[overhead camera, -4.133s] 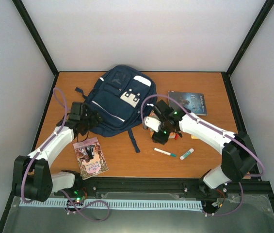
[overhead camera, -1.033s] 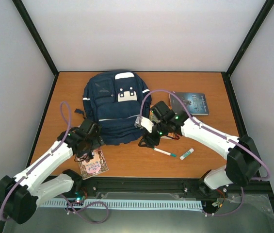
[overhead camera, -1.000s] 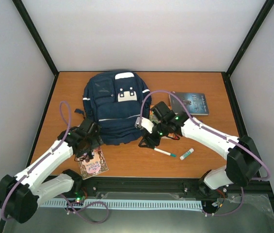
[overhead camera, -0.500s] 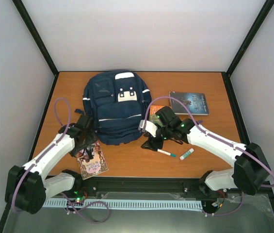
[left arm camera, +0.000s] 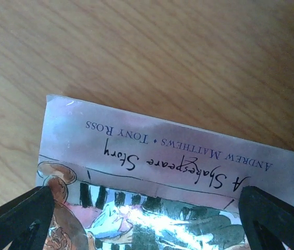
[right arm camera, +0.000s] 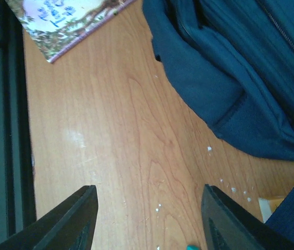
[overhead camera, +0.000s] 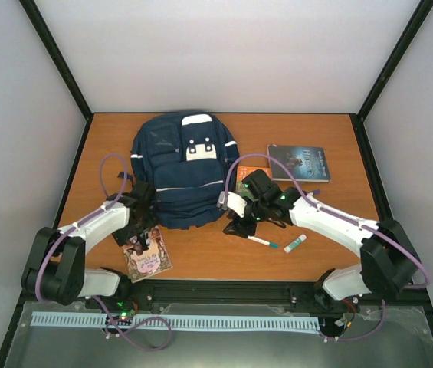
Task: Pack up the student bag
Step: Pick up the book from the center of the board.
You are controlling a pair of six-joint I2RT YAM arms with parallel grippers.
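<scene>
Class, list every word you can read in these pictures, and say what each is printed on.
"A Shakespeare Story": on the pink storybook, upside down in the left wrist view.
"Andrew Matthews • Tony Ross": same cover.
Dark book: title too blurred to read.

Cloth, wood, paper and plastic
The backpack [overhead camera: 182, 172] is matt navy woven cloth with a ribbed seam. The table [right arm camera: 136, 156] is smooth wood-grain board with a faint sheen and pale specks. The picture book [left arm camera: 162, 151] by its near edge has a glossy paper cover catching glare. The left gripper [left arm camera: 144, 198] has fingers [left arm camera: 16, 219] of matt black plastic.
</scene>
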